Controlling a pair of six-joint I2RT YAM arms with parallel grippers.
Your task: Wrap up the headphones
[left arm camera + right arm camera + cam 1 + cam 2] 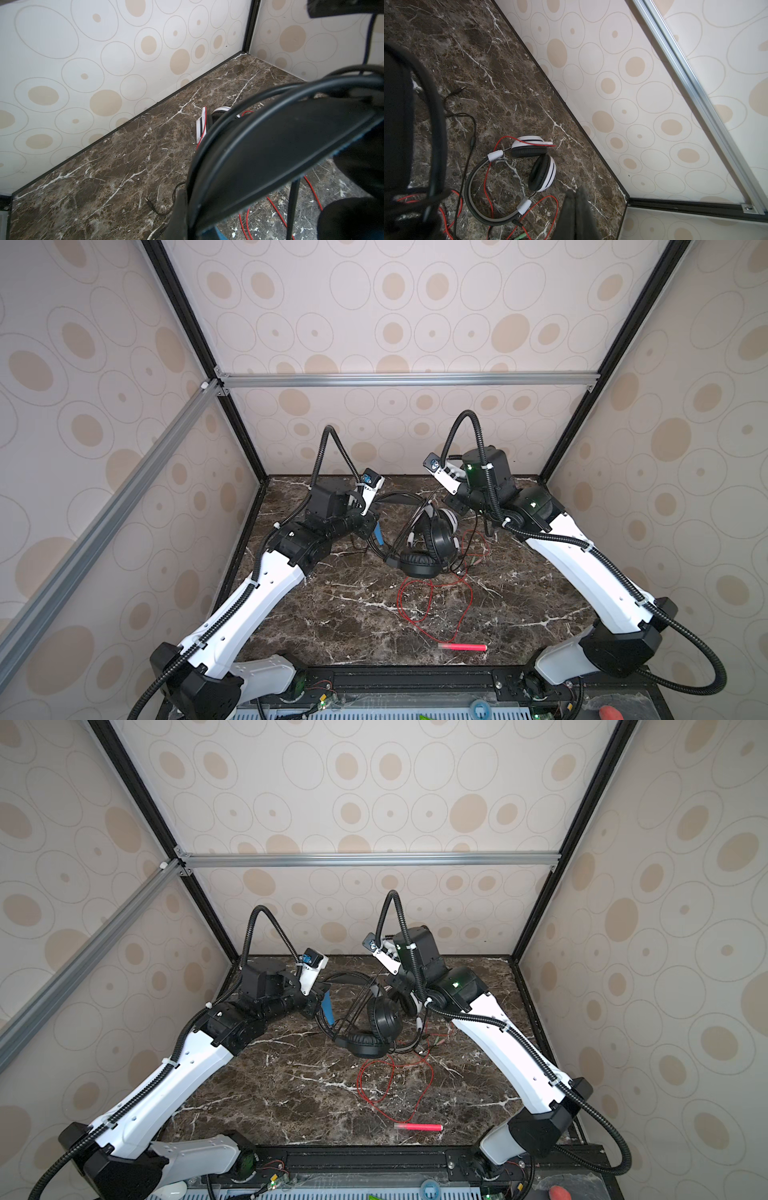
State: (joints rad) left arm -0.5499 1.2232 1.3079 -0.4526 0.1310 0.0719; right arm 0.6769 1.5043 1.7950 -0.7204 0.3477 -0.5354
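The black headphones (440, 537) (384, 1021) stand tilted at mid-table, one cup resting on the marble. My left gripper (368, 526) (318, 1004) is shut on their blue-lined headband (280, 145), which fills the left wrist view. Their black cable ends in a jack (150, 204) (459, 89) lying loose on the table. The white headphones (453, 518) (542, 174) lie just behind, with a thin red cable (415, 601) (374, 1081) looping forward over the table. My right gripper (576, 193) (489, 531) hangs shut and empty beside the white headphones, not touching them.
A glowing pink stick (463, 647) (417, 1126) lies near the marble table's front edge (374, 662). Green plugs (520, 235) lie by the white headband. Patterned walls close in the back and both sides, with an aluminium rail (407, 379) across the back.
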